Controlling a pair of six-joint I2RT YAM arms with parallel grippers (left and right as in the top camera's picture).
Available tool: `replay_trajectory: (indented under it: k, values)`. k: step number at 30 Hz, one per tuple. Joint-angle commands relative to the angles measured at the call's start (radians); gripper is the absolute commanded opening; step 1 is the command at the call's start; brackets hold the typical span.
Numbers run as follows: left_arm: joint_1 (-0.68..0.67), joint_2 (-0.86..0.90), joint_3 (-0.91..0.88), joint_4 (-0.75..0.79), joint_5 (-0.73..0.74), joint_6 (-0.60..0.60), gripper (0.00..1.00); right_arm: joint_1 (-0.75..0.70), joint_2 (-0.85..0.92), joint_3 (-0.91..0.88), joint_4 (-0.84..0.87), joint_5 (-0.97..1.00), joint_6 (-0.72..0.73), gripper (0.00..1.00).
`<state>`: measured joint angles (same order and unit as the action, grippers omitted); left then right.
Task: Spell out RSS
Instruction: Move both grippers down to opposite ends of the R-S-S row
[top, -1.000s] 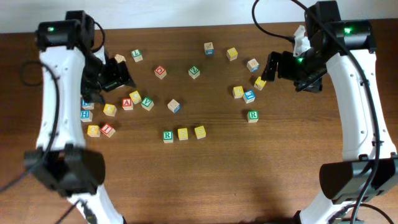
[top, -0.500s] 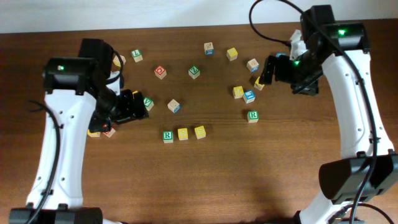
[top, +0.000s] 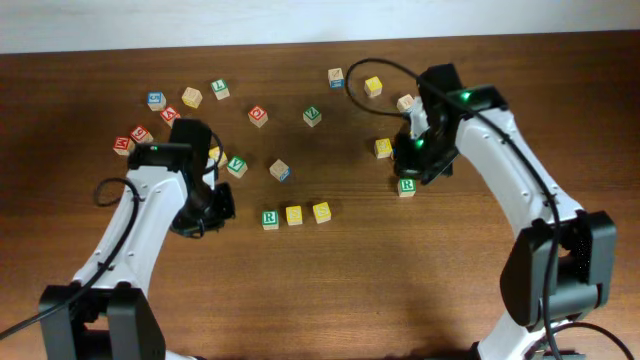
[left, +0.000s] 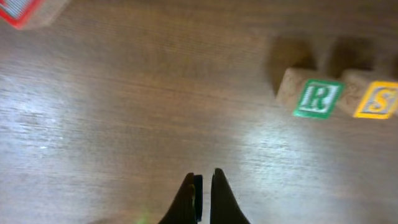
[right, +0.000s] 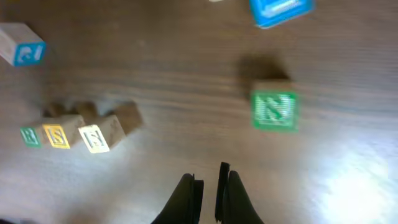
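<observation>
Left wrist view: left gripper (left: 200, 186) with fingers together, gripping nothing. Ahead and right of its tips, R cube (left: 318, 98), then first S cube (left: 375, 99) right alongside. Seen overhead, second S cube (top: 321, 211) farthest out, ending a row running away from that gripper. Right gripper (right: 210, 186) likewise together and empty, beyond the row's far end. Right judged nearer that end.

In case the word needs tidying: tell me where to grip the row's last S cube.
Come from straight above and pinch the last S cube across its near and far side faces; both look free, while its inner face stands just clear of the middle S cube.
</observation>
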<state>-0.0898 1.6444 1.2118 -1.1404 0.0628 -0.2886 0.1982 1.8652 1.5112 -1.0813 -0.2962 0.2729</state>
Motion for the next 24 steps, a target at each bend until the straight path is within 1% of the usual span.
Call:
replay_trajectory:
  k: [1,4,7,8,9,11,12,14,18,20,21,24]
  values:
    - [-0.002,-0.003,-0.082,0.069,-0.006,-0.058,0.0,0.076,-0.004,-0.103,0.109,-0.074,0.029,0.04]
    - [-0.002,-0.003,-0.143,0.167,-0.003,-0.058,0.0,0.131,-0.004,-0.152,0.194,-0.064,0.093,0.04]
    - [-0.002,-0.003,-0.18,0.239,-0.004,-0.058,0.0,0.192,-0.004,-0.176,0.238,0.04,0.182,0.05]
    - [-0.002,-0.003,-0.184,0.257,-0.005,-0.058,0.0,0.203,-0.004,-0.176,0.241,0.046,0.185,0.05]
    - [-0.002,-0.003,-0.185,0.274,-0.007,-0.058,0.0,0.209,-0.004,-0.176,0.243,0.042,0.185,0.08]
    - [-0.002,-0.003,-0.185,0.317,-0.008,-0.058,0.0,0.213,-0.004,-0.176,0.245,0.034,0.186,0.1]
    - [-0.002,-0.003,-0.185,0.333,-0.009,-0.057,0.0,0.214,-0.004,-0.176,0.245,0.034,0.186,0.1]
    - [-0.002,0.001,-0.185,0.374,-0.015,-0.057,0.0,0.214,-0.004,-0.176,0.245,0.028,0.185,0.04]
    - [-0.002,0.011,-0.185,0.393,-0.031,-0.053,0.0,0.214,-0.004,-0.176,0.272,0.043,0.185,0.04]
    - [-0.002,0.016,-0.185,0.392,-0.03,-0.023,0.0,0.214,-0.004,-0.176,0.276,0.024,0.19,0.05]
    - [-0.002,0.019,-0.185,0.388,-0.027,-0.011,0.0,0.214,-0.004,-0.176,0.275,0.007,0.19,0.08]
    - [-0.002,0.024,-0.185,0.379,-0.025,-0.009,0.0,0.223,-0.004,-0.176,0.279,0.016,0.189,0.09]
